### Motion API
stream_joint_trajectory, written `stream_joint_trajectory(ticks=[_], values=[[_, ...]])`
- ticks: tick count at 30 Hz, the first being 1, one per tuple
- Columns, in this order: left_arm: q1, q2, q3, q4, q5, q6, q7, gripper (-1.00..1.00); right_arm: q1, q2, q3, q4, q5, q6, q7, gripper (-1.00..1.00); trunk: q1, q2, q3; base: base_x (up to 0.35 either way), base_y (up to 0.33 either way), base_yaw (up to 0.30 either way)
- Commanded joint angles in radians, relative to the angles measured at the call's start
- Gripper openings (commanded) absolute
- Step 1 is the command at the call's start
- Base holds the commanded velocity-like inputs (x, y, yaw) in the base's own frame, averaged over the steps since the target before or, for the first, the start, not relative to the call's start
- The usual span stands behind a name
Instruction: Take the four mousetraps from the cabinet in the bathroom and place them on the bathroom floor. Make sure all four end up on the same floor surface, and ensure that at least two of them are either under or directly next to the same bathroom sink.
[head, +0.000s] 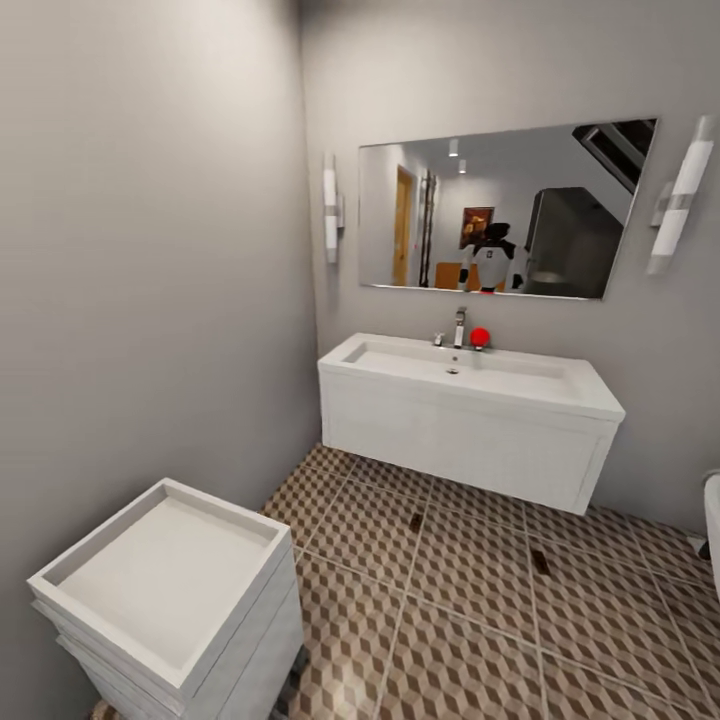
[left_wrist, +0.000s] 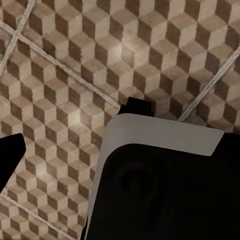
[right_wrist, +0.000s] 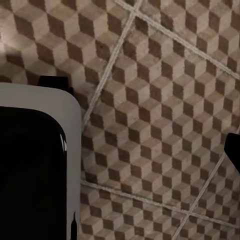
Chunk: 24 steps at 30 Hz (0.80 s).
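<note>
Pincer state cannot be told from either wrist view above the cube-patterned tile floor (head: 470, 600); two tiny dark brown mousetraps (head: 415, 521) (head: 540, 561) lie before the white rectangular sink (head: 470, 375), beyond a white square-topped unit (head: 165, 580).

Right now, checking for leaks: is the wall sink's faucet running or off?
Off, as far as shows: no stream falls from the faucet, and the sink basin looks dry and empty around its drain.
</note>
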Motion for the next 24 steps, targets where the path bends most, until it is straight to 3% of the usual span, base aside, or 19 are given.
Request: stream_joint_trajectory(ticks=[1, 24], values=[[0.000, 0.000, -0.008, 0.000, 0.008, 0.000, 0.003, 1.00, -0.001, 0.001, 0.008, 0.003, -0.009, -0.006, 0.000, 1.00, 0.000, -0.001, -0.001, 0.000, 0.000, 0.171], [0.000, 0.000, -0.010, -0.001, 0.008, 0.000, 0.003, 1.00, -0.001, 0.000, 0.009, 0.003, -0.009, -0.003, 0.001, 1.00, 0.000, -0.001, -0.001, 0.000, 0.000, 0.278]])
